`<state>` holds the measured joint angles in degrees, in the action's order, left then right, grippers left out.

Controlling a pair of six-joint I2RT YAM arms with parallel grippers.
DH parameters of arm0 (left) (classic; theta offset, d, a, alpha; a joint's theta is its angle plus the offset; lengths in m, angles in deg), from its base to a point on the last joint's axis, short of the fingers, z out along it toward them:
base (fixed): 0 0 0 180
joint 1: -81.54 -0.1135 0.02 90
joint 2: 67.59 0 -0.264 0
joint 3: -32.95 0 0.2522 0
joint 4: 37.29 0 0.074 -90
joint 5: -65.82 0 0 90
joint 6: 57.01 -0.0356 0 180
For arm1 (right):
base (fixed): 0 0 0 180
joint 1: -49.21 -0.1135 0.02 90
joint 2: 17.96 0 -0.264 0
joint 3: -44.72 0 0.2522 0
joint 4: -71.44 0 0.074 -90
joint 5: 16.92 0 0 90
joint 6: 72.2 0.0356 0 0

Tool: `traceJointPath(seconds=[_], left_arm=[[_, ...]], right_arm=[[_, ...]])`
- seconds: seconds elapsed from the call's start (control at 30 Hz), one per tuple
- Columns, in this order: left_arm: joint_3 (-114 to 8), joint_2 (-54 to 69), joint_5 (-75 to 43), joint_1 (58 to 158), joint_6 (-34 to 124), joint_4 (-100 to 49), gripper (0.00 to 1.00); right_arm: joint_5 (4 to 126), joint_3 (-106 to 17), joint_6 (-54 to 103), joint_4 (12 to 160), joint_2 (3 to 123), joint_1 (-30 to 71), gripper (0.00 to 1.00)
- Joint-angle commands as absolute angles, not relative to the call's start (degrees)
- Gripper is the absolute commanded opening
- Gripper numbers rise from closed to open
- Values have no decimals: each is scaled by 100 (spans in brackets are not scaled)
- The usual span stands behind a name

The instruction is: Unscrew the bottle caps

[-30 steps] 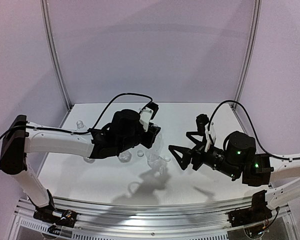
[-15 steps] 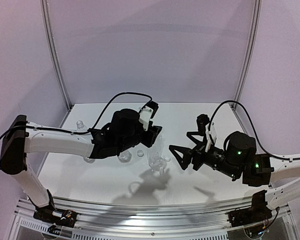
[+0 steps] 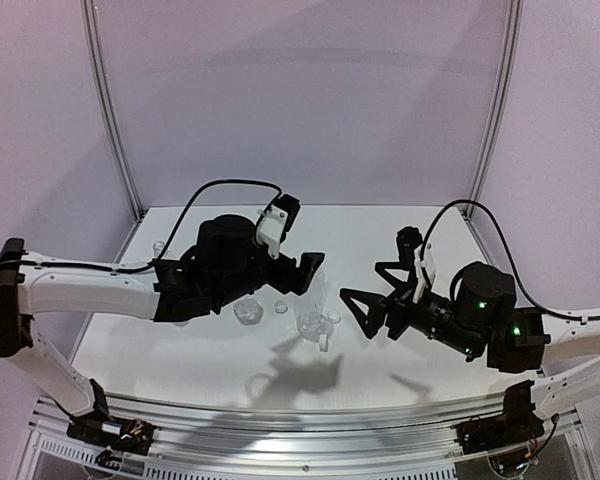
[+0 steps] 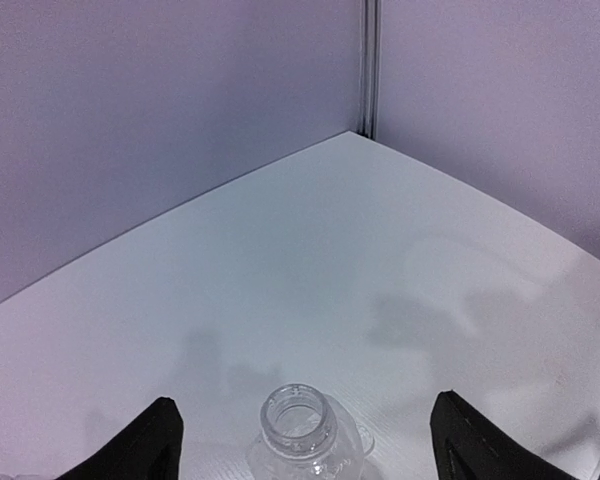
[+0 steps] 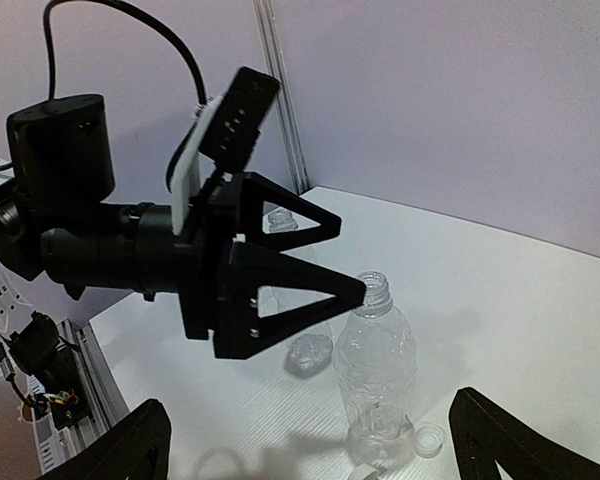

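Note:
A clear crinkled bottle (image 3: 310,312) stands upright mid-table with its neck (image 5: 377,289) uncapped. My left gripper (image 3: 307,274) is open just above and left of it. In the left wrist view the open neck (image 4: 299,420) sits between the wide-apart fingertips (image 4: 150,440), touching neither. Loose bottle caps lie on the table: one (image 3: 281,307) left of the bottle, one (image 3: 333,317) to its right, also seen as a cap (image 5: 427,438) at its foot. My right gripper (image 3: 360,281) is open to the bottle's right, holding nothing.
A second clear bottle (image 3: 248,311) sits left of the standing one, and another (image 3: 160,247) is near the table's back-left edge. The left gripper (image 5: 280,290) fills much of the right wrist view. Purple walls and metal posts (image 3: 115,130) enclose the table.
My left gripper has opened wide and its arm has drawn back to the left, away from the bottle's neck. The right arm has barely moved.

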<state>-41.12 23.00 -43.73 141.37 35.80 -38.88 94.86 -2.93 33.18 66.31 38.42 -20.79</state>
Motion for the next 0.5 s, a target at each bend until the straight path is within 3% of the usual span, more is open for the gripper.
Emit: traceJointPath(seconds=[0.0,0.17,0.37,0.47], left_arm=[[-3861,1566,-4628,14235,3654,-3843,98],[-3614,670,-5226,14350,3663,-3450,99],[-2902,-879,-6306,14353,3603,-3411,99],[-2571,-1401,-6617,14252,3582,-3546,99]], right_arm=[[9595,-216,3371,6818,3719,-2104,99],[10400,-176,3591,7053,3455,-2109,99],[13242,194,5016,7829,2596,-2099,99],[13369,369,5148,7746,2339,-2097,99]])
